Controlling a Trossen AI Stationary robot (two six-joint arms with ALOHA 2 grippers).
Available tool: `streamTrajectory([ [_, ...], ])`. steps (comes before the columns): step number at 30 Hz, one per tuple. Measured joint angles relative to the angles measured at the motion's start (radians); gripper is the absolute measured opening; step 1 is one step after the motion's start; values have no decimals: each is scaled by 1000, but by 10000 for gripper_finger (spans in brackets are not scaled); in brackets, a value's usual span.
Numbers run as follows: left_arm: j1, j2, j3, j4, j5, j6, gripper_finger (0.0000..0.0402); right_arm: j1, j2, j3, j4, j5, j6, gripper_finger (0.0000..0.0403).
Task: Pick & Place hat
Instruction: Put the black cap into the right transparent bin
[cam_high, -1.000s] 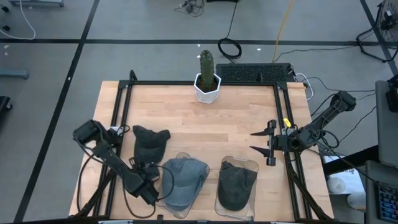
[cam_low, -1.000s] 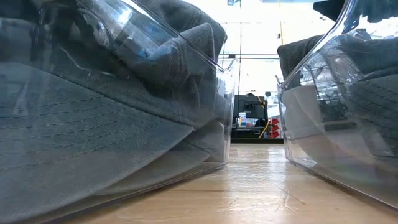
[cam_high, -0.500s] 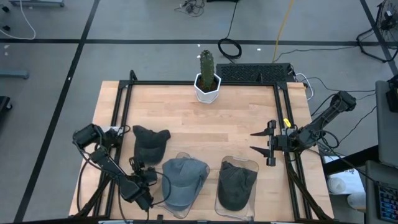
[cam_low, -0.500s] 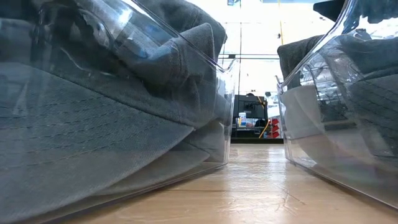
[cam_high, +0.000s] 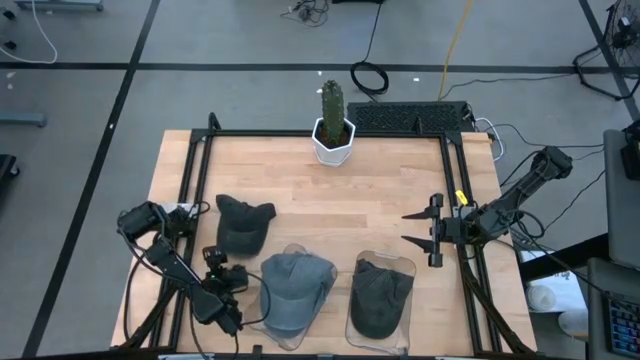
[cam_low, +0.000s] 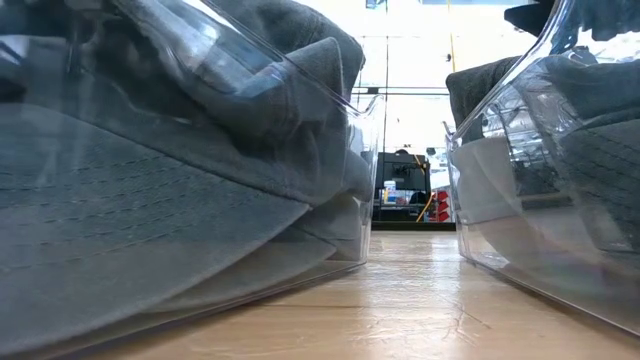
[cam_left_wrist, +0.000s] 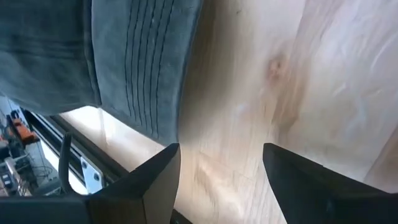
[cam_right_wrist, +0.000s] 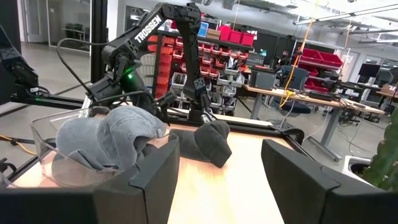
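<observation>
A dark hat (cam_high: 241, 225) lies flat on the table, left of centre; the left wrist view shows its stitched brim (cam_left_wrist: 137, 62) and the right wrist view the whole hat (cam_right_wrist: 206, 143). My left gripper (cam_high: 214, 264) (cam_left_wrist: 221, 180) is open just beyond the hat's near-left side, over bare wood, touching nothing. A blue-grey hat (cam_high: 295, 288) (cam_right_wrist: 106, 140) sits in a clear container (cam_low: 330, 150). Another dark hat (cam_high: 381, 298) fills a second clear container (cam_low: 520, 120). My right gripper (cam_high: 420, 228) (cam_right_wrist: 221, 177) waits open at the table's right side.
A cactus in a white pot (cam_high: 333, 128) stands at the middle of the far edge. A black frame rail (cam_high: 320, 133) borders the table. The two clear containers sit side by side at the near edge. Bare wood (cam_high: 340, 205) lies between the hats and the cactus.
My left gripper has moved a little toward the table's far edge. The dark hat now lies a little more compact, its near end farther from the near edge than before. The right arm has kept still.
</observation>
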Motion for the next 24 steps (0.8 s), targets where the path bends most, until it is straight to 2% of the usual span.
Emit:
streamTrajectory([
  [3,0,0,0,-2,-10,-6,239,0,0,0,-6,0,0,217],
  [9,0,-1,1,-79,-114,-10,239,0,0,0,-9,0,14,216],
  [13,0,-2,-22,-86,-130,12,239,0,0,0,-16,0,15,215],
  [20,10,-6,-33,-31,-124,-64,239,0,0,0,-17,0,15,216],
  [24,10,-92,-33,-44,-122,-191,239,0,0,0,-16,0,15,213],
])
